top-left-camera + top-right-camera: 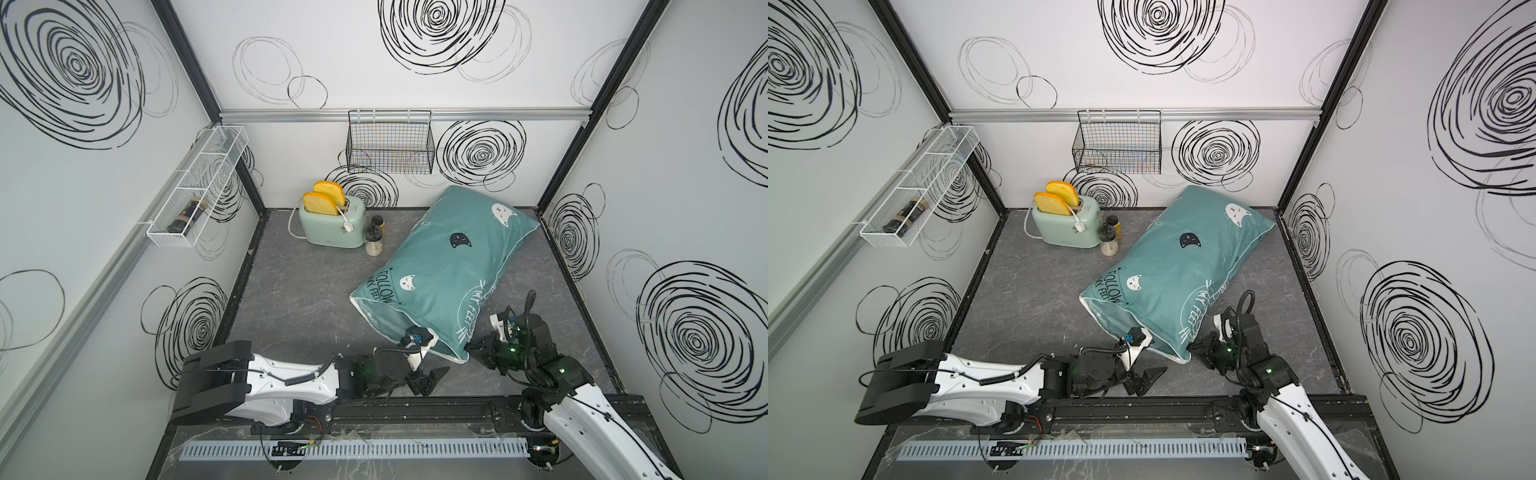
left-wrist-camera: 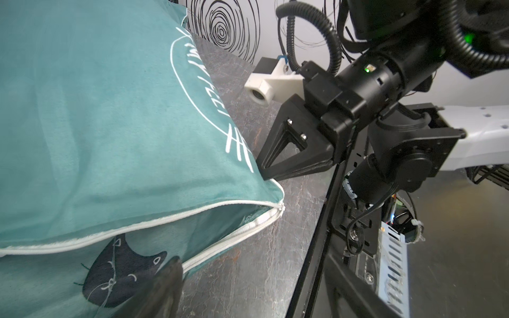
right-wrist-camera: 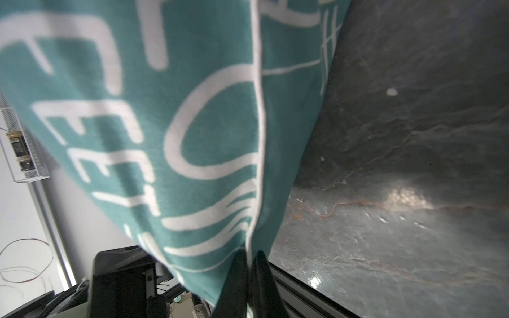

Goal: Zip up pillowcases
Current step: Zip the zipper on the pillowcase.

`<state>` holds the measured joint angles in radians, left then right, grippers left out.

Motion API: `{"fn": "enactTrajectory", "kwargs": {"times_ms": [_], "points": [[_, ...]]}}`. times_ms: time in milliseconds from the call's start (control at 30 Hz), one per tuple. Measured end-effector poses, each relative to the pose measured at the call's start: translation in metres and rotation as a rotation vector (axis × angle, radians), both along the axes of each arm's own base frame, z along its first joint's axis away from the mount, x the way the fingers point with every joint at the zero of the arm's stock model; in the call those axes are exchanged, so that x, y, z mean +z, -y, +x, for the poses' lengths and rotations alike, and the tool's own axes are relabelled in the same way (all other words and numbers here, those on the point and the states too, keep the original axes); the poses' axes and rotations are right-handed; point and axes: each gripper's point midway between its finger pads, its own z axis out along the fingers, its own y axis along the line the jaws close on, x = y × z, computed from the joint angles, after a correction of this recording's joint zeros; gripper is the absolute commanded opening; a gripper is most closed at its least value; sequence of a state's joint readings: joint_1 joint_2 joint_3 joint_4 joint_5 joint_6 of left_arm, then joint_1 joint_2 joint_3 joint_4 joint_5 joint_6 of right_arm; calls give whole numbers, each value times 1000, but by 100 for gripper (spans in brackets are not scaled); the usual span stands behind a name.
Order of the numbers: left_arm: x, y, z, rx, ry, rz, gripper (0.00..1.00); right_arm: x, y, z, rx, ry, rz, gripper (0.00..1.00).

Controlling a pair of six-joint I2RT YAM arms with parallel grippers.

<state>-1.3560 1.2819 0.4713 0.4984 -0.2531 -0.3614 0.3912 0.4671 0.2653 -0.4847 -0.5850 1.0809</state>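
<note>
Presently listed, with the toaster (image 1: 332, 226) (image 1: 1065, 227) as reference mark. Item one: pillowcase (image 1: 440, 266) (image 1: 1167, 270), teal, stuffed, cat faces and lettering, white piping; lies flat on the table (image 1: 299, 299) to the right of the toaster in both top views, set slantwise, its far end about level with the toaster and its other end much farther from it, toward the arms. Zip (image 2: 242, 230): white, undone, the seam gaping in the left wrist view, with a black cat print visible inside the gap. Item two: right gripper (image 1: 471, 347) (image 2: 264, 173) (image 3: 250, 264), at the pillowcase corner farthest from the toaster; jaws pressed together, pinching the fabric of that corner. Item three: left gripper (image 1: 430, 376) (image 1: 1144, 376), well away from the toaster, just off the pillowcase's open end; jaws spread, nothing between them; whether a finger (image 2: 162, 286) touches the fabric cannot be told. Item four: two slices of bread (image 1: 328, 197), upright in the toaster's slots. Item five: two small jars (image 1: 374, 239), just beside the toaster, between it and the pillowcase. Item six: black wire basket (image 1: 390, 145), on the wall behind and above the toaster. Item seven: white rack (image 1: 195, 187), on the side wall left of the toaster, holding one dark bottle (image 1: 187, 216) lying down.
</note>
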Motion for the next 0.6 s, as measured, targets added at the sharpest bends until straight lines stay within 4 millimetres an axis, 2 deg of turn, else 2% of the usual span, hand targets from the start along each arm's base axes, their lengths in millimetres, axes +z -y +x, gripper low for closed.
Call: {"fn": "enactTrajectory", "kwargs": {"times_ms": [133, 600], "points": [[-9, 6, -8, -11, 11, 33, 75, 7, -1, 0, 3, 36, 17, 0], [-13, 34, -9, -40, 46, 42, 54, 14, -1, 0, 0, 65, 40, 0]]}}
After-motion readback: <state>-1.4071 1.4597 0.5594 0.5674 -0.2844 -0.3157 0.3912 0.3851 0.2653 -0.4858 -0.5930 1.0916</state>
